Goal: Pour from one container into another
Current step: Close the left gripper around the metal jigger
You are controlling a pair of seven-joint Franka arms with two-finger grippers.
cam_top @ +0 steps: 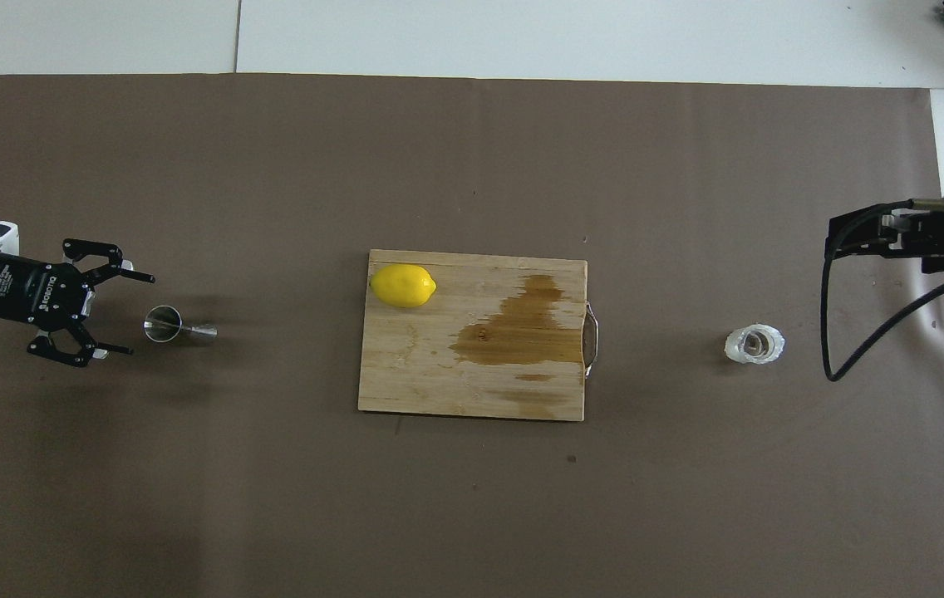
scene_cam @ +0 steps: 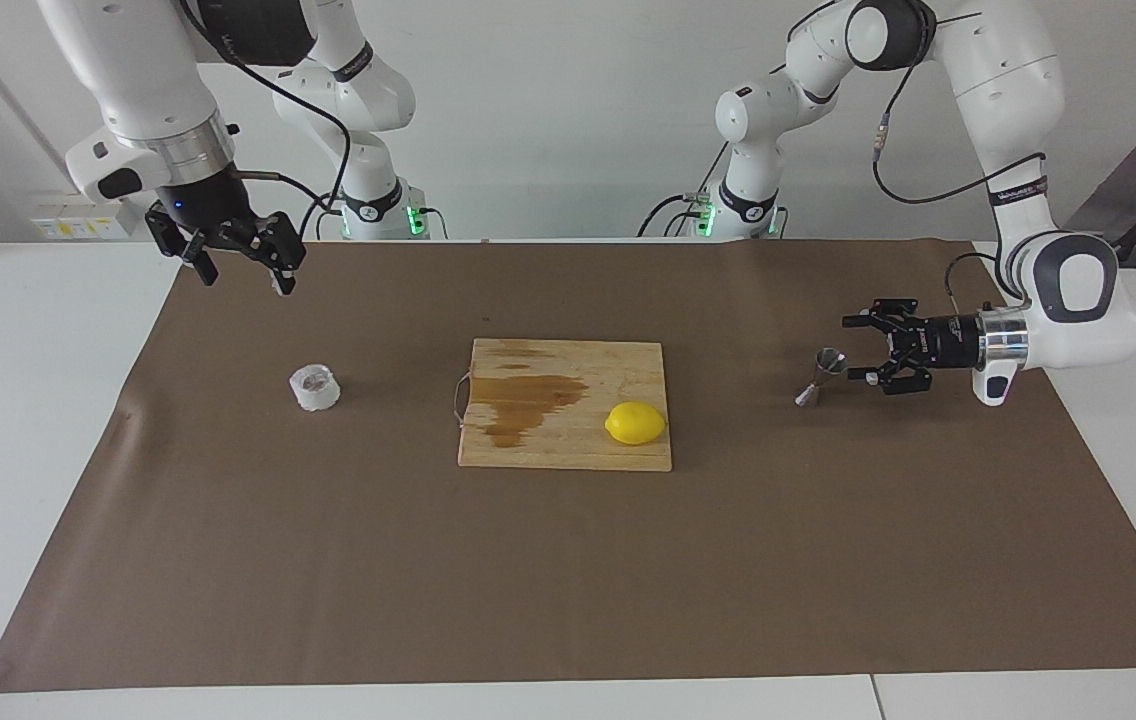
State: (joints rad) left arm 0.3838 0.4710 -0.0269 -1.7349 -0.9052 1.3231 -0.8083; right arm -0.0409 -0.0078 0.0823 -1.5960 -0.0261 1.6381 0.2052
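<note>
Overhead view cuts off most of both arms: left arm runs out the frame edge just past its wrist, so only the left gripper and a bit of cable show; right gripper sits at the edge w/ body and fingertips barely visible, can't read finger spread there. Facing view crops both arms' upper links at top. Contents of ribbed cup: too small to tell, just a dark blotch inside. Jigger top cone: can't tell if anything's in it. Paper sheet cropped at overhead's bottom and at the left arm's end.
</note>
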